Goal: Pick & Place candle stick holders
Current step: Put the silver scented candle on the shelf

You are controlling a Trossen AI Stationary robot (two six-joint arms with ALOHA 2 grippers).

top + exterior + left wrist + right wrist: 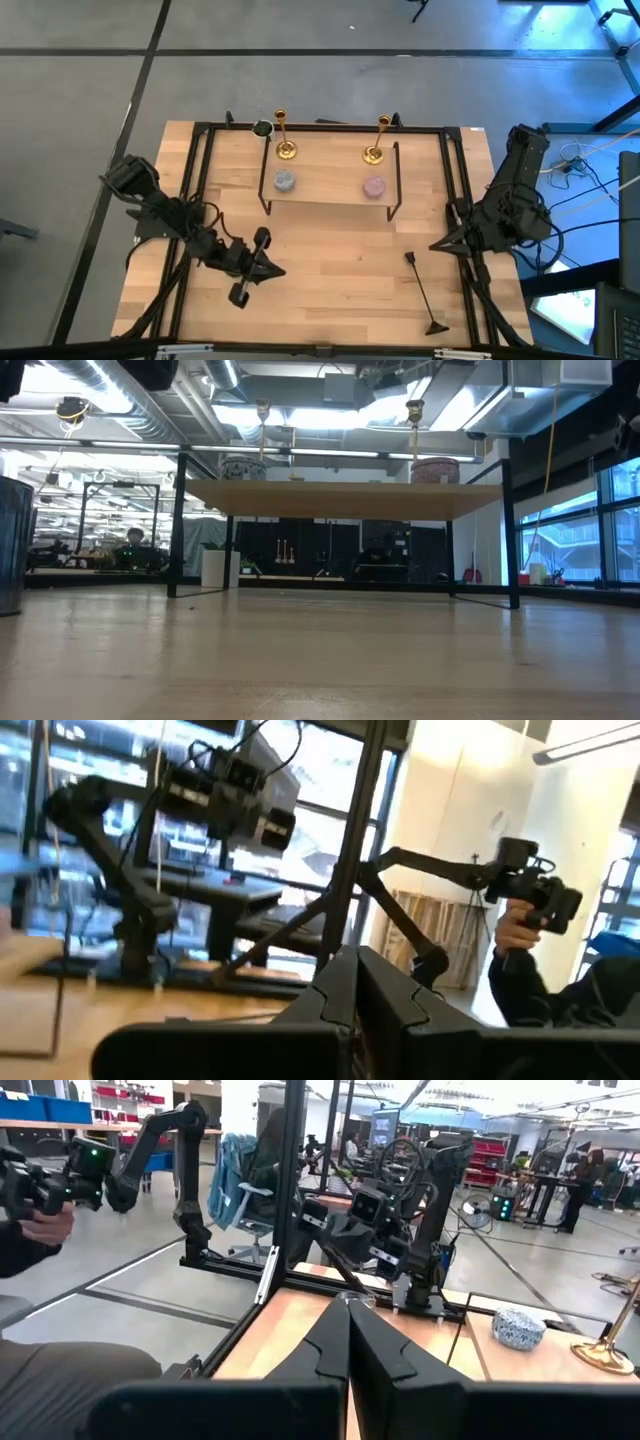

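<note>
Brass holders, two of them, stand upright on the small raised shelf (pixel 330 192) at the far side of the counter (pixel 330 290): left holder (pixel 285 135) and right holder (pixel 377 139), well apart, each near the shelf's back edge. In front of each sits a small round candle, grey-blue (pixel 285 181) on the left, pink (pixel 373 186) on the right. A white pot with a green plant sits just beside the left holder, off the shelf's back corner.

Left gripper (pixel 272 270) hangs well above the counter's left half, fingers pressed together, holding nothing. Right gripper (pixel 437 246) sits at the counter's right edge, fingers likewise closed and empty. Both are well apart from the shelf. Nothing is picked yet.

Risks as I judge them:
- Holders are tall, thin-stemmed and top-heavy-looking; a sideways brush from closed fingers would likely tip one off the shelf.
- Fingers must spread before the approach; coming in shut would push, not grasp.
- Candles sit between the arms and the holders; a low reach across the shelf front could knock or roll them.
- Shelf's black frame legs and the rig's rails stand in both arms' paths; a wrist could catch there.
- Polished stem may slip or swing in a loose pinch, landing tilted at placement.
- A black tool (pixel 422 290) lies on the counter's right side, within the right arm's sweep.
</note>
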